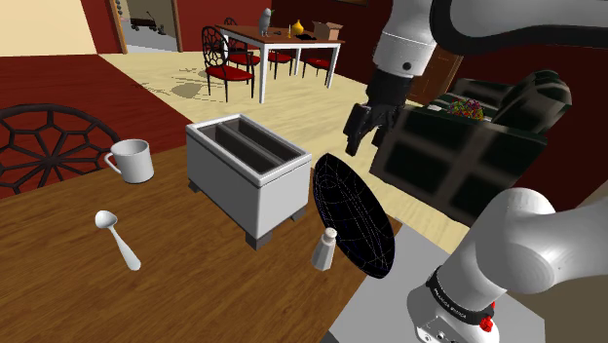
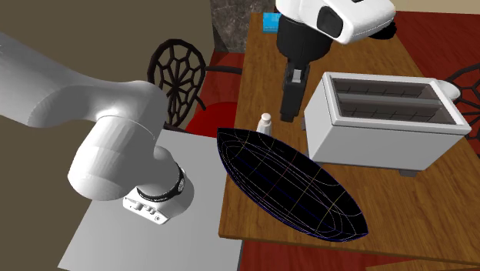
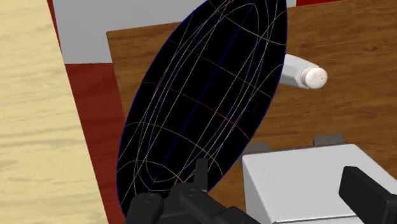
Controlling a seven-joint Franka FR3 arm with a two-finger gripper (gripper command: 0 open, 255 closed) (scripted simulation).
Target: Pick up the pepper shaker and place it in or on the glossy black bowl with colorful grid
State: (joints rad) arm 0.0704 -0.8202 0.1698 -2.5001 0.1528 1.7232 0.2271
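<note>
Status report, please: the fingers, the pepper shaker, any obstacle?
Fingers open, gripper in the air, holding nothing. Pepper shaker upright beside the black bowl, not yet picked. Toaster stands close to the shaker.

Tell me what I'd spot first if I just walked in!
The huge glossy black bowl with thin colourful grid lines grabs the eye, at the brown wooden table's edge by the grey stand. A small white pepper shaker stands right beside it, and a boxy white toaster sits mid-table. Above them hang the white arm's two black fingers, open.
</note>
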